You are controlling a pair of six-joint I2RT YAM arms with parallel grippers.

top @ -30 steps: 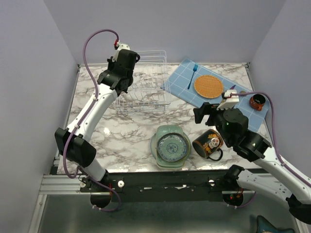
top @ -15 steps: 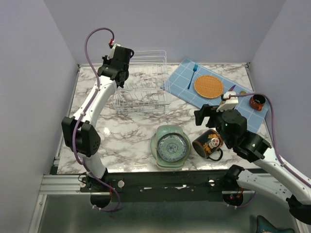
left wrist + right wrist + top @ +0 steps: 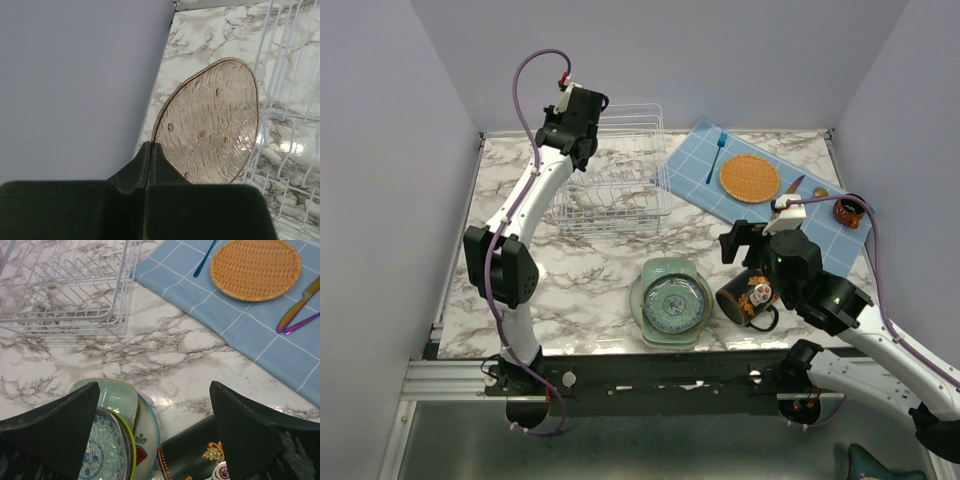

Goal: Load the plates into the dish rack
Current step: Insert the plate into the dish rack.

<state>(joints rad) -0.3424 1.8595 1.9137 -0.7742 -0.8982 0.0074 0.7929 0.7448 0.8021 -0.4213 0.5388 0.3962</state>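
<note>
My left gripper [image 3: 582,156] is shut on the rim of the brownish plate [image 3: 215,125], held on edge at the back left end of the white wire dish rack [image 3: 620,190]. The rack's wires [image 3: 295,100] stand just right of the plate. The other plates lie stacked at the table's front: a teal-patterned plate [image 3: 677,301] on top, a yellow rim [image 3: 131,450], a mint-green rounded-square plate [image 3: 112,397] and a watermelon plate [image 3: 150,440]. My right gripper [image 3: 154,386] is open and empty above the stack's right side, right of the stack in the top view [image 3: 740,243].
A black decorated mug [image 3: 748,297] lies on its side right of the stack, under my right gripper. A blue checked cloth [image 3: 695,185] at the back right holds an orange woven mat [image 3: 749,178], a blue fork [image 3: 716,157], cutlery [image 3: 300,305] and a small brown cup [image 3: 847,210].
My left gripper has shifted and turned slightly at the rack's back left end with the brownish plate. My right gripper has lowered slightly and stays open.
</note>
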